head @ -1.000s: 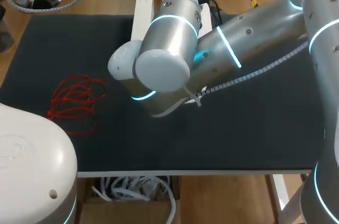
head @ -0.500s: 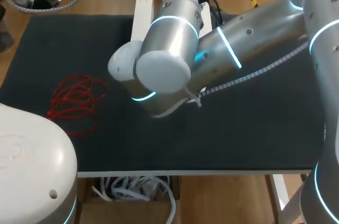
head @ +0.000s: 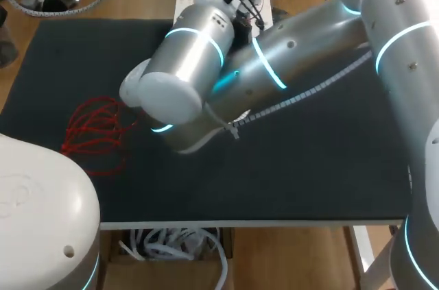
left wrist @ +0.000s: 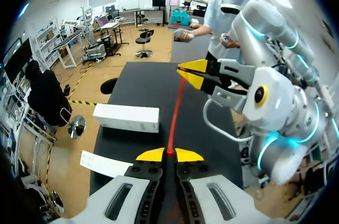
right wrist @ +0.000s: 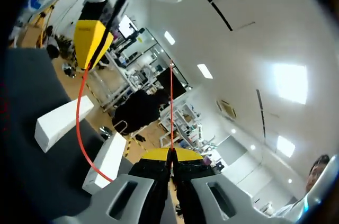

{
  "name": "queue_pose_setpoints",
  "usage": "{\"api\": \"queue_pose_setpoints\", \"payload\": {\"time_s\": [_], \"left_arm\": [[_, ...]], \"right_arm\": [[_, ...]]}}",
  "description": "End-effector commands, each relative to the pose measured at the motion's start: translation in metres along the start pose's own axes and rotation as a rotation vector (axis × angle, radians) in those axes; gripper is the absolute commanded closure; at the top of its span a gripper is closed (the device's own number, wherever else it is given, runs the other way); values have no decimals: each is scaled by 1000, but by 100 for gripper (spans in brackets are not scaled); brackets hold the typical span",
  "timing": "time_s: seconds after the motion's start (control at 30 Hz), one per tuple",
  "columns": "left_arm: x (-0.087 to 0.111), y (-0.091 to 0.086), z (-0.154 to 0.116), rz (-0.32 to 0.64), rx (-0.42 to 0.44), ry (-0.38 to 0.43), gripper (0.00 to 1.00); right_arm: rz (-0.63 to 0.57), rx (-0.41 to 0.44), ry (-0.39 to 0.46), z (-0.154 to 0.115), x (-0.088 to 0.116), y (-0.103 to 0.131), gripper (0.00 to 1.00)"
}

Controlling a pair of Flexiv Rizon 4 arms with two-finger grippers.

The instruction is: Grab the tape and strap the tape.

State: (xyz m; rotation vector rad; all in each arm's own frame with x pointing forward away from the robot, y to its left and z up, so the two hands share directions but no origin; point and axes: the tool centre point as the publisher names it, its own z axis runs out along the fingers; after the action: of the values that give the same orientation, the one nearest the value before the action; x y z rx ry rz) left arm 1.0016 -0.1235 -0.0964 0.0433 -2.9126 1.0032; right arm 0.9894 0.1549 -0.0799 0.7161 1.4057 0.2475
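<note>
Red tape (left wrist: 174,108) hangs in a slack curve between the 2 grippers. In the left wrist view its near end sits between the yellow tips of the left gripper (left wrist: 169,154), whose jaws are pressed together on it. From there the strand goes ahead over the black table (left wrist: 139,83) to the right gripper (left wrist: 192,73), whose yellow tips are likewise pinched on it. A white box (left wrist: 126,117) lies on the table beside the strand and apart from it. A white slip (left wrist: 100,163) lies nearer the left gripper, on the same side as the box.

In the right wrist view the right gripper's own jaws are together, and the tape rises straight ahead from between the tips. The slack red curve hangs from the left gripper's yellow finger.

In the head view the right arm (head: 274,77) comes in from the upper right and crosses the centre of the frame. A loose red coil (head: 98,131) lies on the table at the middle left, just beside the arm's white elbow cap. The left arm (head: 41,214) fills the lower left corner.
</note>
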Motion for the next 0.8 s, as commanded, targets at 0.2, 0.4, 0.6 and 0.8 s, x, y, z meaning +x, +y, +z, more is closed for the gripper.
{"api": "queue_pose_setpoints", "payload": {"time_s": [0.2, 0.4, 0.6, 0.8], "left_arm": [[0, -1, 0, -1, -4, 0, 100], [0, -1, 0, -1, -4, 0, 100], [0, -1, 0, -1, -4, 0, 100], [0, -1, 0, -1, -4, 0, 100]], "right_arm": [[-151, -89, 6, 2, -8, 18, 100], [-295, -159, -23, 0, -16, 21, 100], [-385, -157, -56, 0, -20, 20, 100], [-454, -162, -83, 1, -21, 16, 100]]}}
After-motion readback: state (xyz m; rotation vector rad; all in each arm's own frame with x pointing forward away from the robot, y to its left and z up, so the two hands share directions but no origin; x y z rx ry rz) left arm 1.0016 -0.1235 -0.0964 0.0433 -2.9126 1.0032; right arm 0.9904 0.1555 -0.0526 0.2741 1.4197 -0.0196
